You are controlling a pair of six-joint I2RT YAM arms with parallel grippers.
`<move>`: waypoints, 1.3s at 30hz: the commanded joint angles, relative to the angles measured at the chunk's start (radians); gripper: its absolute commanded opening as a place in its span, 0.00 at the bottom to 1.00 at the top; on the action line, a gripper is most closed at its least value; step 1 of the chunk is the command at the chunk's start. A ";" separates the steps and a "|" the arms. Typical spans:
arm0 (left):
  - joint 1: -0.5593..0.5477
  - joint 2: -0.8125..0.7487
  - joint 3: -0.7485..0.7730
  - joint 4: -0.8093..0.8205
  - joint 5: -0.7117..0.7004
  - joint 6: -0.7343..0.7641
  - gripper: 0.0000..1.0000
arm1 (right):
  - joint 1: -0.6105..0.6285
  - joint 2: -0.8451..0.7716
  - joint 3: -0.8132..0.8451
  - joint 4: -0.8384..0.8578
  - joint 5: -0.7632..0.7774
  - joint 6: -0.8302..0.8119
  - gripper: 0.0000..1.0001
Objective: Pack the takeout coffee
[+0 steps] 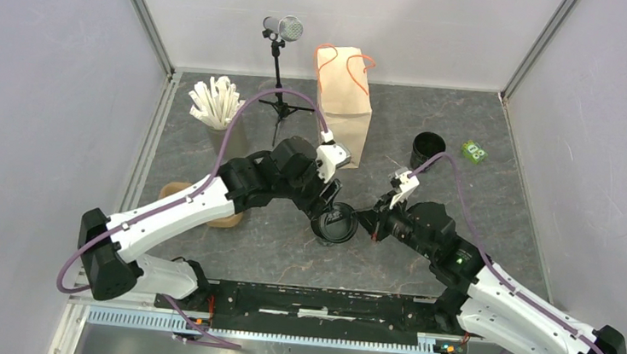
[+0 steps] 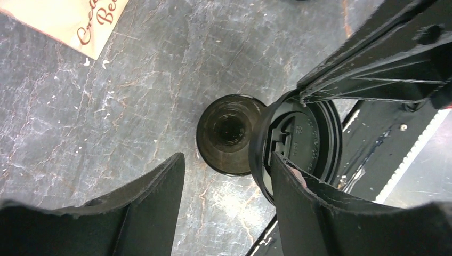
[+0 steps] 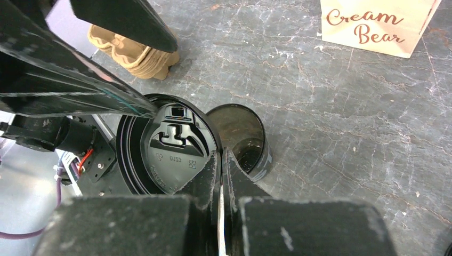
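Note:
The takeout coffee cup [image 2: 229, 133] [image 3: 242, 133] stands open on the dark stone table, small and black. Its round black lid [image 2: 312, 141] [image 3: 170, 144] [image 1: 338, 224] hangs tilted beside the cup's mouth. My right gripper [image 3: 221, 156] [image 1: 368, 222] is shut on the lid's near rim. My left gripper [image 2: 228, 160] [image 1: 329, 208] hovers over the cup, open, with the cup's open mouth between its fingers. Its right finger [image 2: 304, 202] sits against the lid's edge. The brown paper bag [image 1: 345, 94] stands upright at the back.
A grey cup of white sticks [image 1: 218, 104] is at the back left, with a microphone on a tripod [image 1: 282, 33] beside the bag. A second black cup [image 1: 428, 144] and a green packet [image 1: 472, 151] sit back right. A tan cardboard piece [image 1: 176, 191] [image 3: 136, 50] lies left.

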 commanded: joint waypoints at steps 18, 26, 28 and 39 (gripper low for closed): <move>-0.042 0.015 -0.004 0.019 -0.180 0.046 0.13 | 0.003 0.034 0.020 0.211 -0.022 0.013 0.23; 0.001 -0.057 -0.080 0.067 -0.078 -0.091 0.10 | 0.002 -0.038 -0.006 0.282 0.002 -0.117 0.66; 0.047 -0.088 -0.112 0.097 0.020 -0.136 0.10 | 0.003 -0.076 -0.015 0.301 0.009 -0.184 0.74; 0.296 -0.304 -0.264 0.360 0.494 -0.463 0.11 | 0.003 -0.243 -0.354 1.052 -0.259 -0.711 0.98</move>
